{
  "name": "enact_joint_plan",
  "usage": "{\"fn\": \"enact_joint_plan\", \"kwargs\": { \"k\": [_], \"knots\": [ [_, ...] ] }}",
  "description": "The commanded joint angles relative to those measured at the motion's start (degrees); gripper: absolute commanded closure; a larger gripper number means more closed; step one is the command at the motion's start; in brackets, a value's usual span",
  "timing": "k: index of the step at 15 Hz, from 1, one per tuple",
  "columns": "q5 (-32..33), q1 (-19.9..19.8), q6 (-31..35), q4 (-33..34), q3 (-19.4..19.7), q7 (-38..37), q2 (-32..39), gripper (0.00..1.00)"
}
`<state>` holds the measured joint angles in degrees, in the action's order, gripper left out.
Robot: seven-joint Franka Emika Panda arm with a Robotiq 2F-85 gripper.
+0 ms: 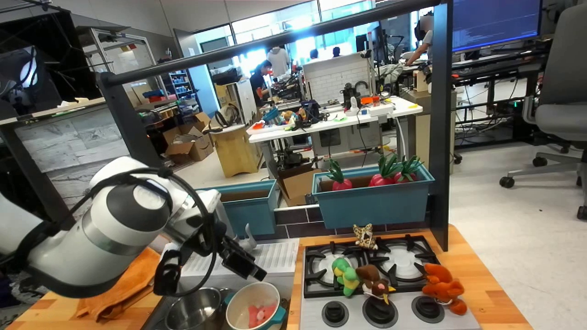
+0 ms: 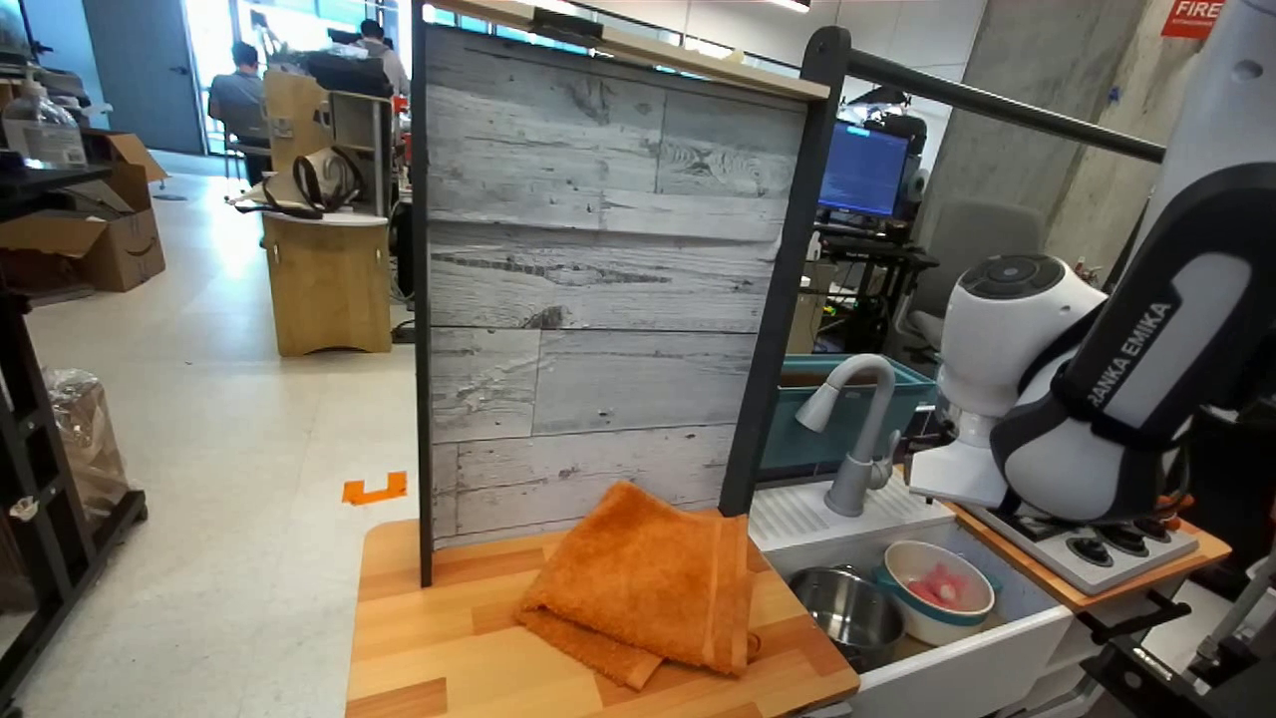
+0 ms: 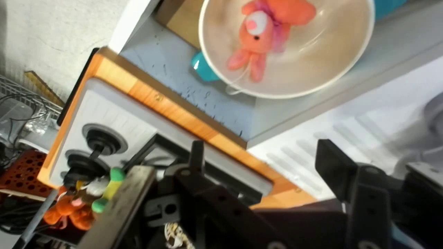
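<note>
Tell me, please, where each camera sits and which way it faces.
An exterior view: in front of the stove, looking across it toward the planter; the arm enters at left.
An exterior view: near the towel, facing the grey panel and, to its right, the faucet; arm at right.
Wrist view: on the arm's end, looking down at the cream pot; open jaws show in the lower half.
Both exterior views share the towel and pink toy.

Pink toy [image 3: 258,36]: plush cloth. Cream pot [image 3: 304,69]: smooth, glossy int. Silvery pot [image 2: 842,606]: shiny mtl. Towel [image 2: 638,578]: rough cloth. Desk [image 2: 429,638]: smooth wd. Fingers [image 3: 331,160]: matt.
</note>
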<state>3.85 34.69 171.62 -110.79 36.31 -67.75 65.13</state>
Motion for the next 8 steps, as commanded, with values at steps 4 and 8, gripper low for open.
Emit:
{"fn": "enact_joint_plan", "kwargs": {
  "k": [4, 8],
  "knots": [
    [-5.12, 0.28, -7.63, 1.65, 9.95, -5.54, 2.29, 0.0],
    [-6.09, -2.12, -11.36, 4.75, 10.14, -12.67, 5.88, 0.0]
  ]
}}
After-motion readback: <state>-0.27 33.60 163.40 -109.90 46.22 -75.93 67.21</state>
